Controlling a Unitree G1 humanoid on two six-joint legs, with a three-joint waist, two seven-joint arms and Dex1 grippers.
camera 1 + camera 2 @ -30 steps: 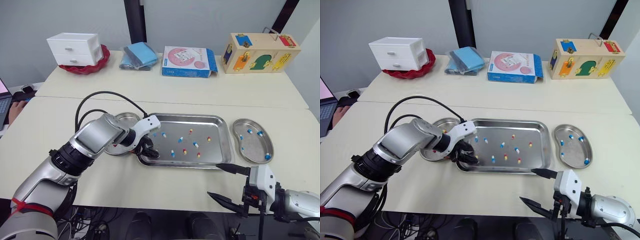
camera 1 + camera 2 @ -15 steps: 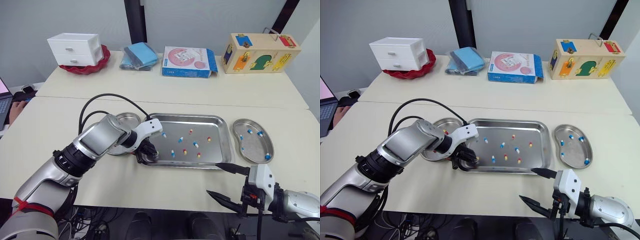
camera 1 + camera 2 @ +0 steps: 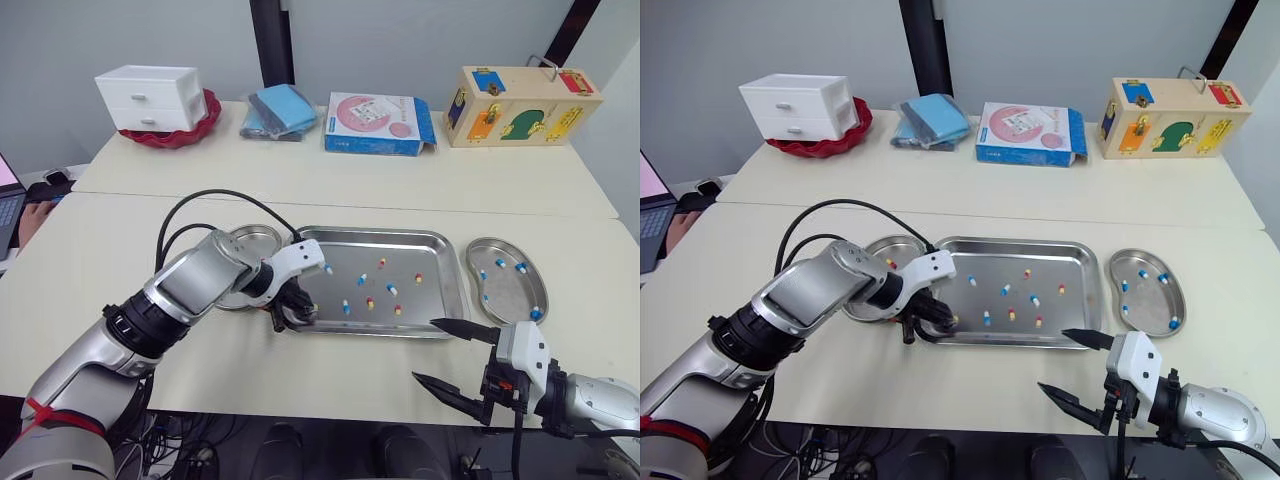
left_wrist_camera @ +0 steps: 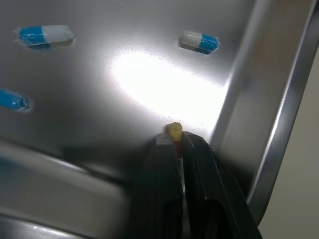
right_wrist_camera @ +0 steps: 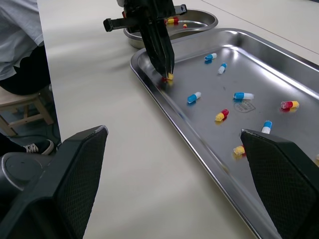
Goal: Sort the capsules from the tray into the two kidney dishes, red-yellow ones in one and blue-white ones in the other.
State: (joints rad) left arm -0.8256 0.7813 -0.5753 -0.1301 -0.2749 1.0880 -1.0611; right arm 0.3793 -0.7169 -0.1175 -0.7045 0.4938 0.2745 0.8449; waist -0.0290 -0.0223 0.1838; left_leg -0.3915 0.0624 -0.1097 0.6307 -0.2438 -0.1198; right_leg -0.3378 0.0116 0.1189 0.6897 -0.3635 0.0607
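Left tool (image 4: 174,143) grips a red-yellow capsule (image 4: 174,130) by one end only, jaws narrow, in the near-left corner of the tray (image 3: 372,231). Risk — so slight a hold may slip or flick it short of the left kidney dish (image 3: 248,238). Right tool (image 3: 424,350) stands wide, empty.

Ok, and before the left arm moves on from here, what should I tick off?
1. Left gripper shut on the small red-yellow capsule: ok.
2. Capsule lifted clear of the rectangular steel tray: not yet.
3. Left steel kidney dish shows only red-yellow capsules where visible: ok.
4. Right steel kidney dish holds only blue-white capsules: ok.
5. Right gripper open and off the tray, by the table's near edge: ok.
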